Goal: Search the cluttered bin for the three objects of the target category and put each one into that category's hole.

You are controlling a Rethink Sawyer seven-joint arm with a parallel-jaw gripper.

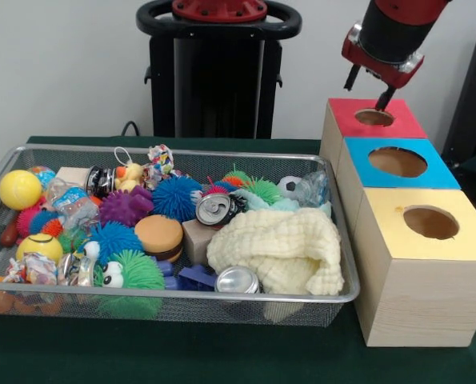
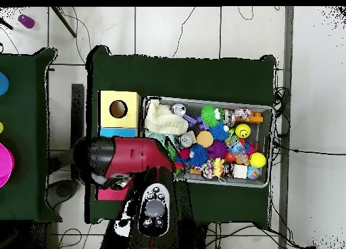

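Pincer (image 1: 379, 90): hanging just above the hole of the red-topped box (image 1: 398, 122); its dark tips are pointing down at the opening; they are spread wide apart; nothing is showing between them.
Arm (image 2: 128, 158): in the overhead view it is covering the red-topped box partly and most of the blue-topped one.
Blue-topped box (image 1: 434, 172): sitting just in front of the pincer, next in the row.
Yellow-topped box (image 1: 470, 236): lying farthest from the pincer, at the near end of the row.
Mesh bin (image 1: 6, 172): resting on the green counter (image 1: 222, 352) well off to one side of the pincer; it is holding spiky balls, a drink can (image 1: 215, 209), a cream cloth (image 1: 282, 250) and a yellow ball (image 1: 19, 189).
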